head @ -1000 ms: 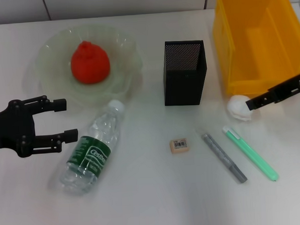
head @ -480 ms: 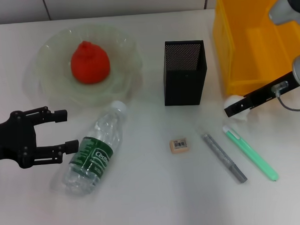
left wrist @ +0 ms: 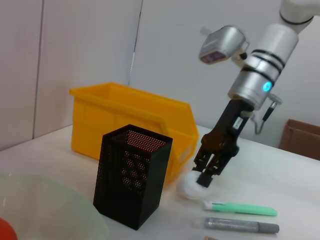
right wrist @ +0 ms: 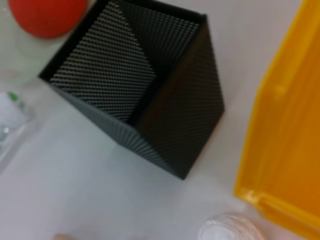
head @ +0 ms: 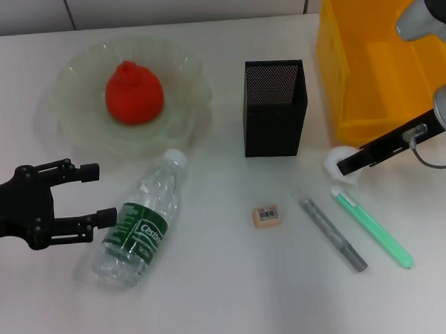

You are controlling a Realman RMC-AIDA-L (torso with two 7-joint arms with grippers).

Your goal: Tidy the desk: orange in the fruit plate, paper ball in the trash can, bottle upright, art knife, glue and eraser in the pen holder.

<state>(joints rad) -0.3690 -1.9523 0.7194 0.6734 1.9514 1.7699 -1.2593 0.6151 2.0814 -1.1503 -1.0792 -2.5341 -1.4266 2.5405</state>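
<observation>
- You have a red-orange orange (head: 133, 92) sitting in the translucent pale-green fruit plate (head: 79, 125).
- Your pen holder (head: 274, 107) is black mesh with fine perforations.
- The trash can (head: 381, 56) is bright yellow.
- The bottle (head: 139, 219) is clear, with a dark green label and white cap.
- At 6 o'clock of the pen holder you see a beige eraser (head: 266, 216) with a white barcode sticker.
- The paper ball (head: 337, 160) is white.
- Both hands are black.

You get bright, even overhead light on the white desk (head: 229, 300), with only soft, short shadows beside the pen holder (head: 274, 109) and bottle (head: 139, 221). Your right wrist view is blurred throughout, softest at the trash can (right wrist: 287, 150) edge.
</observation>
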